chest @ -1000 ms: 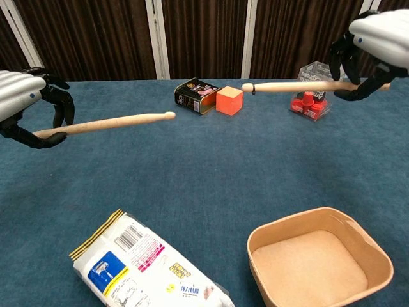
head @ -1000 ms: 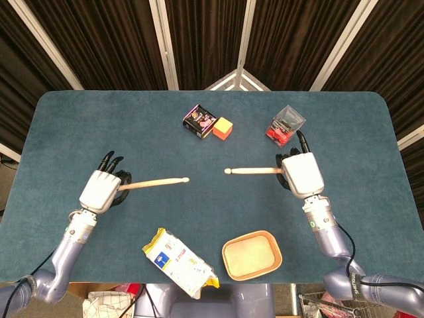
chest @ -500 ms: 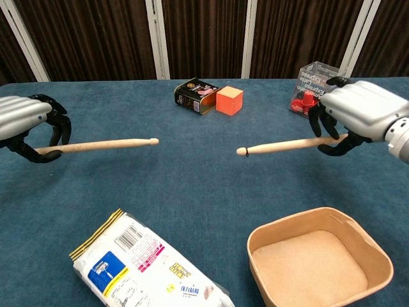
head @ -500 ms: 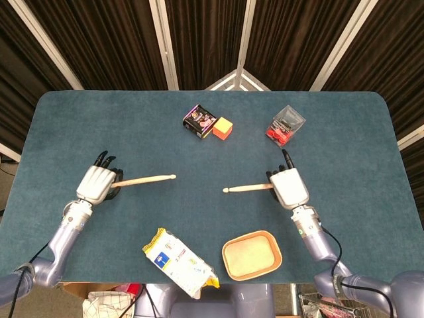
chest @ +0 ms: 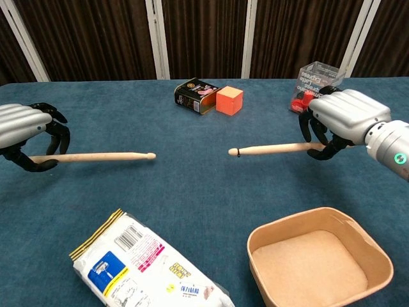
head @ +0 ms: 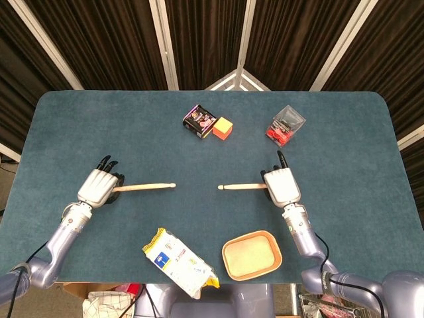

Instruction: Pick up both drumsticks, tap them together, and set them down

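Observation:
Two pale wooden drumsticks point toward each other across the blue table [head: 212, 152], tips apart. My left hand [head: 98, 187] [chest: 25, 131] grips the butt of the left drumstick [head: 146, 187] [chest: 96, 156], which lies level just above or on the cloth. My right hand [head: 281, 186] [chest: 342, 121] holds the butt of the right drumstick [head: 242, 187] [chest: 271, 149], low over the table, tip toward the centre. Whether either stick touches the cloth I cannot tell.
A black tin [head: 199, 120] and orange cube [head: 223, 128] sit at the back centre. A clear box of red pieces [head: 284, 124] stands behind my right hand. A snack bag [head: 179, 263] and tan tray [head: 251, 255] lie at the front edge.
Both hands have come down and drawn slightly toward me with their drumsticks, from well above the table to just over it. The sticks now lie level.

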Robot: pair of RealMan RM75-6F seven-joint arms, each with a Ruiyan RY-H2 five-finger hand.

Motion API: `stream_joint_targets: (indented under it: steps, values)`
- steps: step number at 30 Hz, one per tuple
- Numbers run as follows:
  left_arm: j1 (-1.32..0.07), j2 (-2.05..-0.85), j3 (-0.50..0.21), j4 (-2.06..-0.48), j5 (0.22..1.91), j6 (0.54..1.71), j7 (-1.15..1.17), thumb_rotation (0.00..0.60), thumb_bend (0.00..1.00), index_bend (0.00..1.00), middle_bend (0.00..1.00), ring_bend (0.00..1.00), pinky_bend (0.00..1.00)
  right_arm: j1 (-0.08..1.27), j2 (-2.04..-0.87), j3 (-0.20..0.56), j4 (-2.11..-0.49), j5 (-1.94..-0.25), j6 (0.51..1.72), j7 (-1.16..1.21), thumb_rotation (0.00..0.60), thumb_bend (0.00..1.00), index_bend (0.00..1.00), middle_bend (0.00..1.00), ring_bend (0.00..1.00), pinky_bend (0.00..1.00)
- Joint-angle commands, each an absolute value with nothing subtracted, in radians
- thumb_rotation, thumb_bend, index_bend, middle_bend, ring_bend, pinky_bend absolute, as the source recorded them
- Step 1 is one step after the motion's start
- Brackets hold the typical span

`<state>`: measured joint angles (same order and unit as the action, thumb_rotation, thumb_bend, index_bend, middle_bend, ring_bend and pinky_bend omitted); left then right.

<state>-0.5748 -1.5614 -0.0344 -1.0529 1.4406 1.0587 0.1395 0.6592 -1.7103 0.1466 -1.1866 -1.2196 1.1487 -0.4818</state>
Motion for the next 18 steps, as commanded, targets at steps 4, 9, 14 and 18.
stream_joint_targets:
  steps: [4, 9, 14, 18]
  values:
    - [-0.565, -1.533, -0.036, -1.077, 1.409, 1.033, 0.169, 0.600, 0.48, 0.40, 0.49, 0.11, 0.00, 0.662, -1.702, 0.165, -1.234, -1.151, 1.101, -0.567, 0.600, 0.49, 0.61, 0.68, 0.46, 0.04]
    - [-0.561, -1.503, -0.043, -1.114, 1.378, 1.014, 0.217, 0.600, 0.48, 0.35, 0.42, 0.08, 0.00, 0.662, -1.697, 0.182, -1.267, -1.100, 1.090, -0.620, 0.600, 0.49, 0.55, 0.63, 0.44, 0.04]
    - [-0.556, -1.453, -0.049, -1.186, 1.353, 1.004, 0.258, 0.600, 0.48, 0.24, 0.27, 0.01, 0.00, 0.664, -1.695, 0.205, -1.293, -1.047, 1.091, -0.660, 0.600, 0.49, 0.47, 0.56, 0.42, 0.04]
    - [-0.549, -1.394, -0.054, -1.273, 1.343, 1.008, 0.258, 0.600, 0.47, 0.14, 0.12, 0.00, 0.00, 0.665, -1.693, 0.225, -1.319, -0.992, 1.091, -0.694, 0.600, 0.49, 0.42, 0.48, 0.40, 0.04]
